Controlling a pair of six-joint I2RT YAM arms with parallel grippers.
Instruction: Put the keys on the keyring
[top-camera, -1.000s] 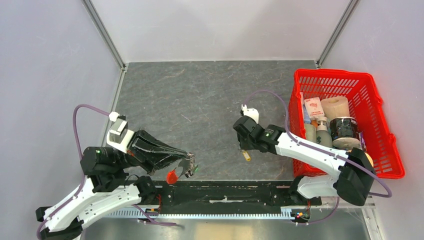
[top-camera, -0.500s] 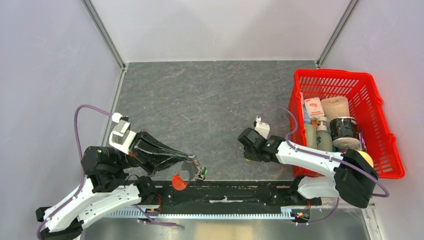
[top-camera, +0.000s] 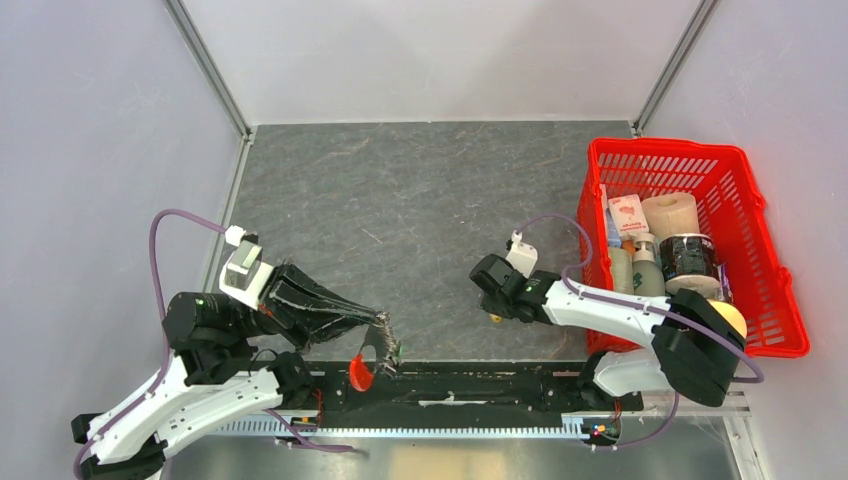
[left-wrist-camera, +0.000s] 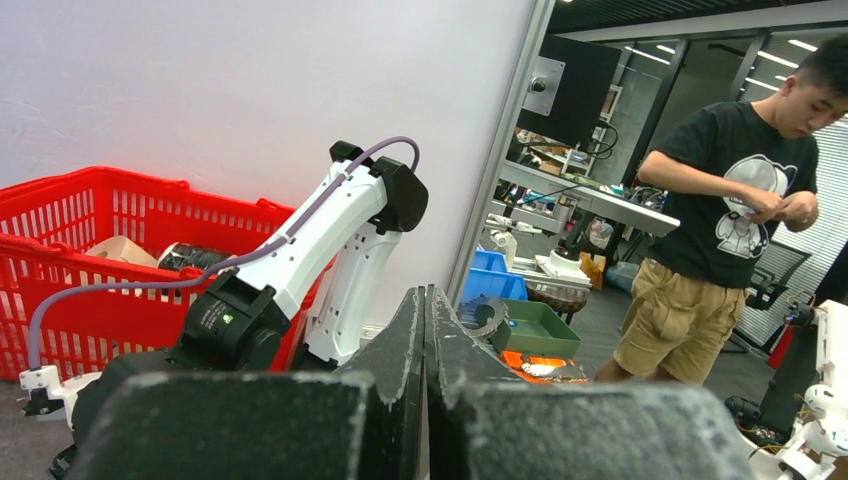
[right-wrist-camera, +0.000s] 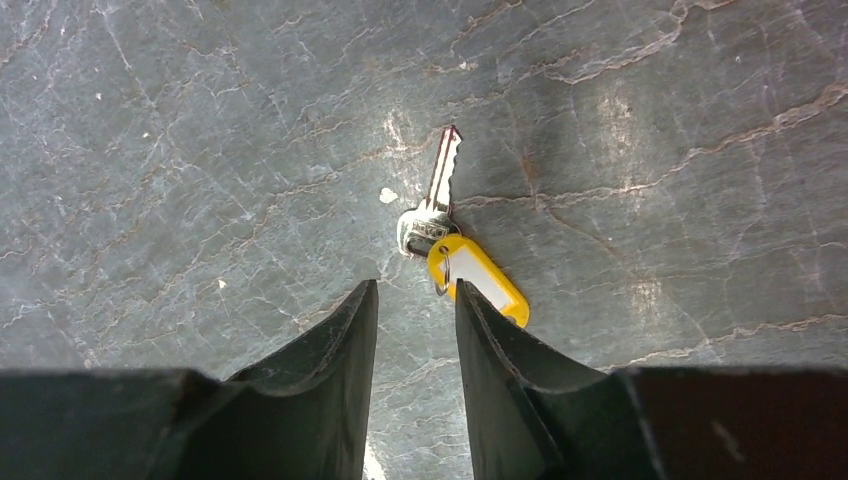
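My left gripper (top-camera: 383, 322) is shut on the keyring (top-camera: 385, 342) and holds it up near the table's front edge. Its red oval fob (top-camera: 360, 372) dangles below, with a small green tag beside the ring. In the left wrist view the jaws (left-wrist-camera: 427, 292) are pressed together and the keyring is hidden. My right gripper (top-camera: 497, 288) is open and points down over the loose yellow-tagged key (top-camera: 494, 318). In the right wrist view the key (right-wrist-camera: 440, 185) and its yellow tag (right-wrist-camera: 480, 280) lie flat on the table, just ahead of the open gripper (right-wrist-camera: 415, 290) and a little right of its gap.
A red basket (top-camera: 690, 150) holding bottles, a roll and boxes stands at the right edge, close to the right arm. A black rail (top-camera: 470, 385) runs along the near edge. The grey table (top-camera: 400, 200) has walls on three sides.
My right gripper has moved nearer and down over the yellow-tagged key, now almost hiding it from above. My left gripper has barely moved; the red fob has swung lower.
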